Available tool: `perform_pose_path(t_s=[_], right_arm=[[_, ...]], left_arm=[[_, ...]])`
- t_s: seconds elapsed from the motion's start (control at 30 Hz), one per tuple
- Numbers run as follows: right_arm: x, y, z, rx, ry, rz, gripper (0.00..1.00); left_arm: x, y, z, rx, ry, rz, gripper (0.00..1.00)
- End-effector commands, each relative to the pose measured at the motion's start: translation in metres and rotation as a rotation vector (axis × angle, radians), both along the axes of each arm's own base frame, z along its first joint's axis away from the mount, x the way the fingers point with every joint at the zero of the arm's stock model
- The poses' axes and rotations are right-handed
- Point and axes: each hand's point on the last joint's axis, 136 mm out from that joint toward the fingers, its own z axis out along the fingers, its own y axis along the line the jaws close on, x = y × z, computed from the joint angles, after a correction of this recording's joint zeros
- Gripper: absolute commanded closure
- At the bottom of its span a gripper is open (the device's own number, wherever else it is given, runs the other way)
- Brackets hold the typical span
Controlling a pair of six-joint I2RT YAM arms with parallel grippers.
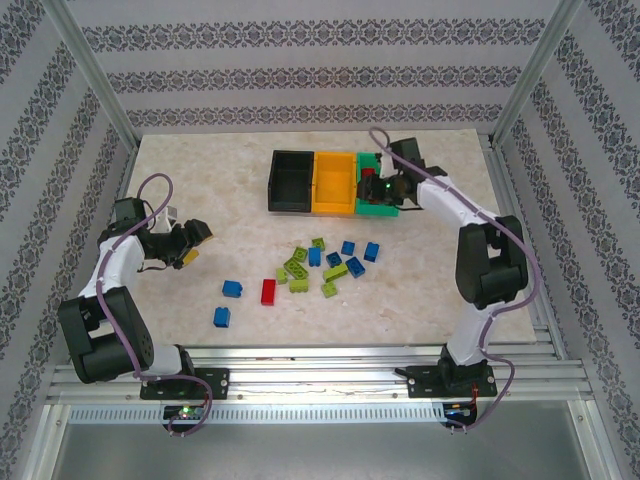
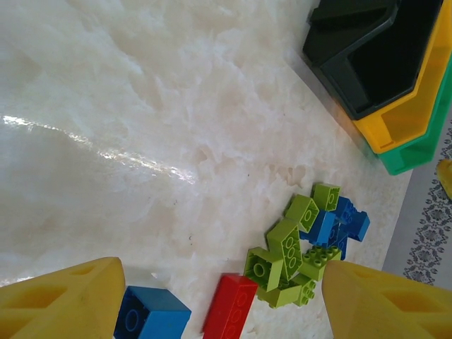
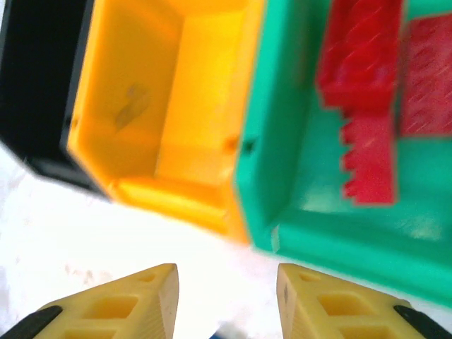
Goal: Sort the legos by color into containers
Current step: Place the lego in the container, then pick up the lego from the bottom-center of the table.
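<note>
though red legos (image 3: 360, 63) blur, left claw (image 2: 222, 268) and right claw (image 3: 226, 272) sit open, empty.

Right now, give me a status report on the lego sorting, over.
Left gripper open, empty, over the table. Right gripper open, empty, at the green bin; red legos inside. Loose legos on the table: blue, lime, one red. Nothing blocking.
</note>
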Motion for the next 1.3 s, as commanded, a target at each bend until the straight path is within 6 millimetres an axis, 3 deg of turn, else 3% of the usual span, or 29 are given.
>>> perform_pose_path(t_s=[0.0, 0.2, 0.3, 0.5, 0.73, 0.93, 1.27], right_arm=[[-0.044, 0.043, -0.003, 0.005, 0.015, 0.148, 0.58], [-0.13, 0.129, -0.019, 0.065, 0.121, 0.322, 0.58], [-0.169, 0.162, -0.024, 0.0, 0.139, 0.399, 0.58], [-0.216, 0.217, -0.045, -0.004, 0.176, 0.457, 0.58], [-0.233, 0.24, -0.074, -0.144, 0.189, 0.498, 0.56], [-0.221, 0.232, -0.09, -0.298, 0.164, 0.474, 0.51], [-0.212, 0.245, -0.113, -0.385, 0.163, 0.484, 0.42]], left_arm=[[-0.002, 0.005, -0.003, 0.011, 0.017, 0.003, 0.26], [-0.002, 0.004, -0.005, -0.001, 0.026, 0.003, 0.26], [-0.002, 0.005, -0.004, 0.001, 0.025, 0.009, 0.26], [0.003, 0.002, -0.002, -0.034, 0.011, 0.01, 0.26], [-0.003, 0.002, -0.001, -0.006, 0.013, -0.002, 0.26], [-0.004, 0.001, 0.004, -0.009, -0.005, -0.004, 0.26], [-0.002, -0.003, 0.006, -0.037, -0.019, -0.01, 0.26]])
